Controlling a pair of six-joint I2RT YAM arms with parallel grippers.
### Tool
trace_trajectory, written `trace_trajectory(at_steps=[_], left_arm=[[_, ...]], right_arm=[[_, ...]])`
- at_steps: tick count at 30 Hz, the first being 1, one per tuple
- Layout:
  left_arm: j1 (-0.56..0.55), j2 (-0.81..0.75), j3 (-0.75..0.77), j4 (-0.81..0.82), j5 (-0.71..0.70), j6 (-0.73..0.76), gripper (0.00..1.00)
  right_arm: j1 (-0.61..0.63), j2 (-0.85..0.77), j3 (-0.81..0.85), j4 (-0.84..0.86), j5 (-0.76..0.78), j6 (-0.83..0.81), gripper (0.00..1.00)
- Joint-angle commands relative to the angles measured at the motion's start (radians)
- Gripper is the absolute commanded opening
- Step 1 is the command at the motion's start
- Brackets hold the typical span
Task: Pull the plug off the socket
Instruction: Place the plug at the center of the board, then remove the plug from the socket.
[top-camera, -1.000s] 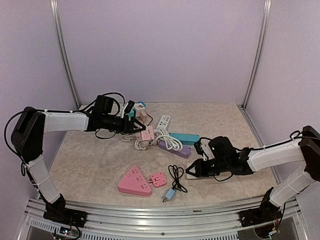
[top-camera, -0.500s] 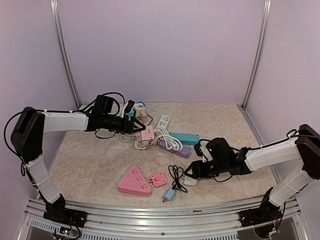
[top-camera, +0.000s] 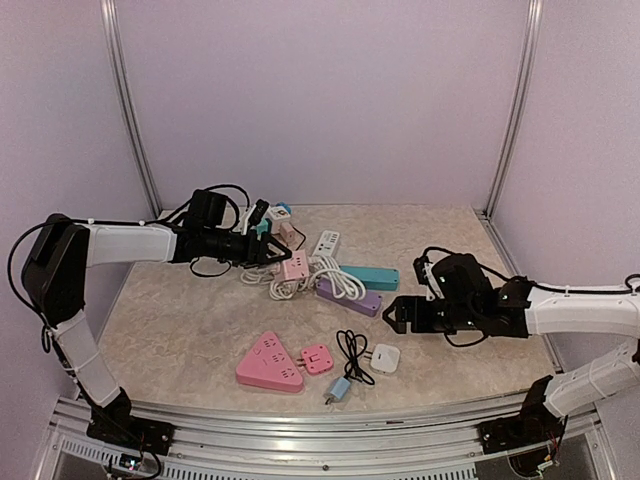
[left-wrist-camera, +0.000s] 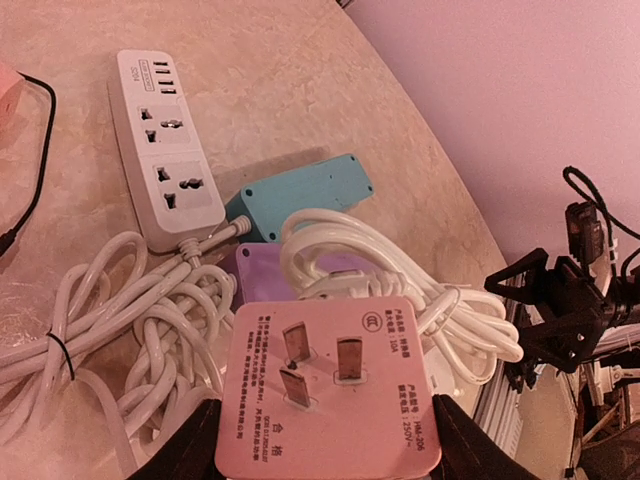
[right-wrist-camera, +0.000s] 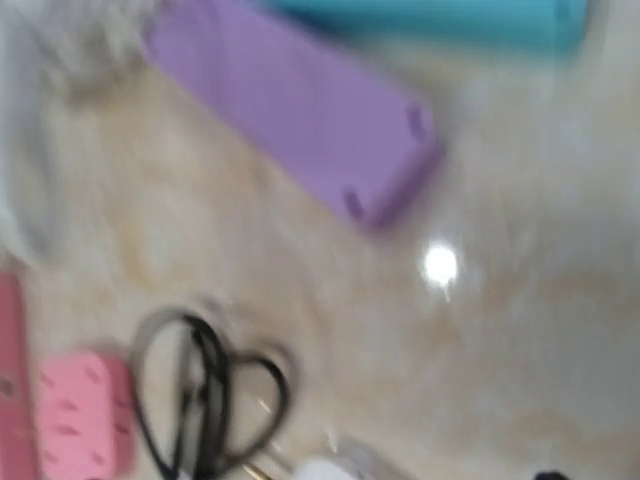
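My left hand (left-wrist-camera: 325, 440) clamped the pink square three-pin plug (left-wrist-camera: 325, 395) above coiled white cords (left-wrist-camera: 150, 310) | right hand (top-camera: 393, 315) stood apart, empty, near small white square plug (top-camera: 386, 358) on worktop (top-camera: 180, 330) | risk: snagged cords could wrench my grip.

Your fingers (left-wrist-camera: 190, 450) clamp the pink plug (left-wrist-camera: 325, 400) from both sides at the bottom edge, with its three prongs and printed label facing you. Just behind it a purple strip (left-wrist-camera: 262, 275) lies under loops of white cable (left-wrist-camera: 150, 310). Beyond that are a teal strip (left-wrist-camera: 300, 195) and a white power strip (left-wrist-camera: 165, 160) on the desk (left-wrist-camera: 300, 80). The right arm (left-wrist-camera: 560, 300) shows dark at far right.
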Motion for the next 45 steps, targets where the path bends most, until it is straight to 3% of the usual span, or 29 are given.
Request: trace_trajectory(at_steps=[1,6,10,22,31,45], left_arm=[[0.009,-0.071,0.001,0.159,0.112,-0.08,0.34],[0.009,-0.062,-0.011,0.218,0.164,-0.142,0.34],[0.009,-0.062,-0.012,0.218,0.162,-0.145,0.34],[-0.004,-0.071,-0.015,0.21,0.143,-0.145,0.34],[-0.014,-0.079,-0.012,0.203,0.138,-0.14,0.34],[-0.026,-0.085,-0.011,0.194,0.128,-0.13,0.34]], right_arm=[[0.059,-0.059,0.133,-0.107,0.133,-0.055,0.9],[0.18,0.023,0.354,-0.123,0.234,-0.115,0.9],[0.246,0.173,0.513,-0.109,0.214,-0.155,0.89],[0.239,0.542,0.883,-0.246,0.163,-0.19,0.86],[0.192,0.656,0.942,-0.291,0.103,-0.147,0.79],[0.163,0.793,1.062,-0.338,0.178,-0.165,0.74]])
